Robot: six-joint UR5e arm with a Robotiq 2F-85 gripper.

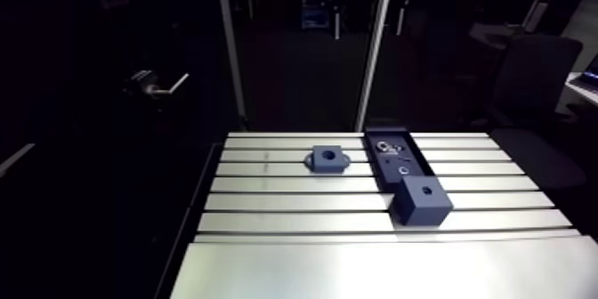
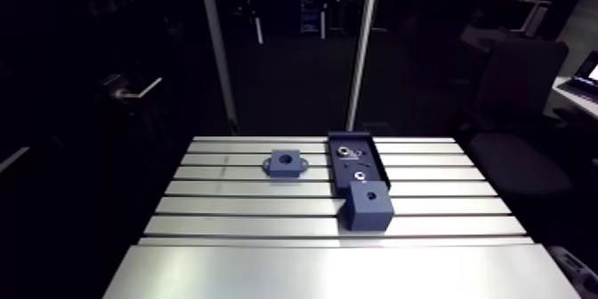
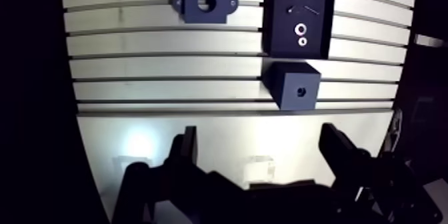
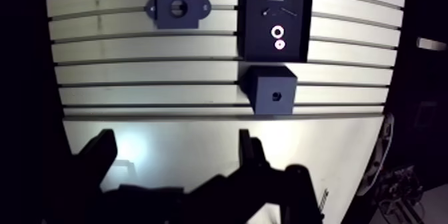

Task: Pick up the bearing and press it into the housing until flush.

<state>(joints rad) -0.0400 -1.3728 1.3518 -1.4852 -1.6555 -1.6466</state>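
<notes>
Gripper (image 3: 260, 135) hovers over table (image 3: 133, 67), fingers (image 3: 189, 148) spread, housing (image 3: 207, 2) well ahead.

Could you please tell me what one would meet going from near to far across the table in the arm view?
Dark cube block → black tray. The flanged housing lies level with the tray, so I leave it out.

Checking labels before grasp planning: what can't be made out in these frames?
Small rings in the tray: too small in both views to tell which is the bearing.
Housing bore: dark inside, depth unreadable, both views.
Hand: wrist view shows only open dark fingers; the rest is cut off by the edge.
</notes>
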